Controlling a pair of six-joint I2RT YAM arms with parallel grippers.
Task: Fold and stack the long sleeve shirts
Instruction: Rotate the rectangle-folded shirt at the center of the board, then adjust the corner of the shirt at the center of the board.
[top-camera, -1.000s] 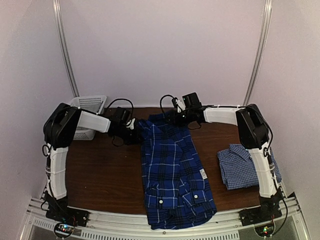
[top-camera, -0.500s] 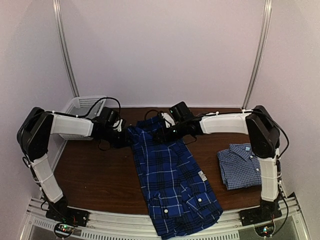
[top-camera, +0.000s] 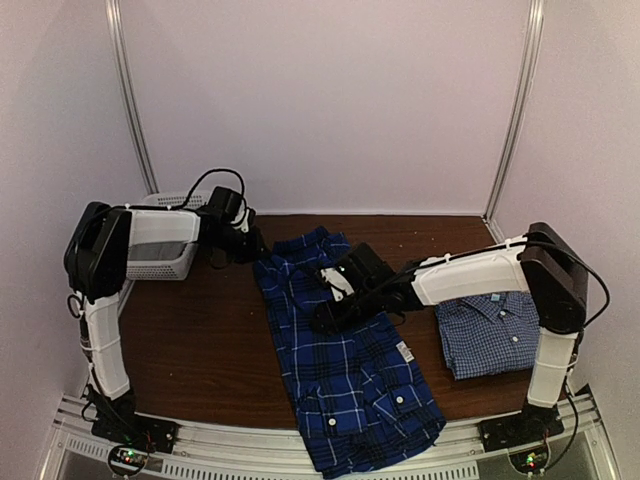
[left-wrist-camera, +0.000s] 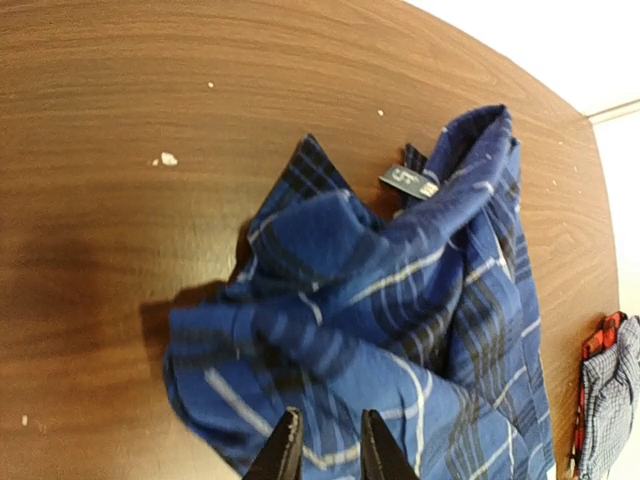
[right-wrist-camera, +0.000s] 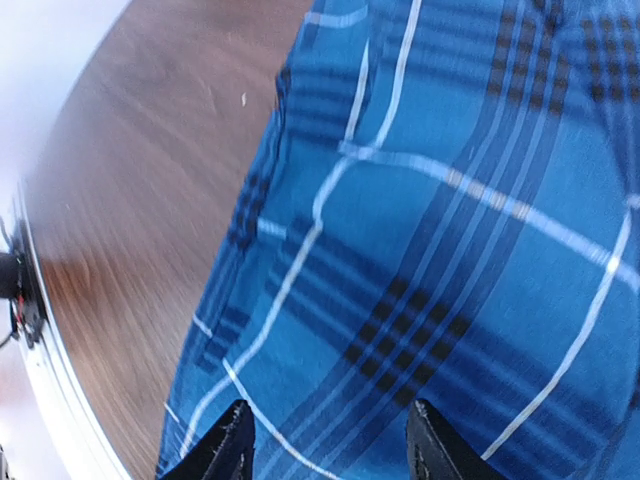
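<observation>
Claw on left (left-wrist-camera: 330, 455) slightly parted, claw on right (right-wrist-camera: 325, 440) spread wide, both empty by plaid shirt (top-camera: 345, 355)

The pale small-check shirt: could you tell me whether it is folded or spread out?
Folded. The pale blue-white small-check cloth shirt lies as a compact rectangle, collar at its far edge, no sleeves showing.
</observation>
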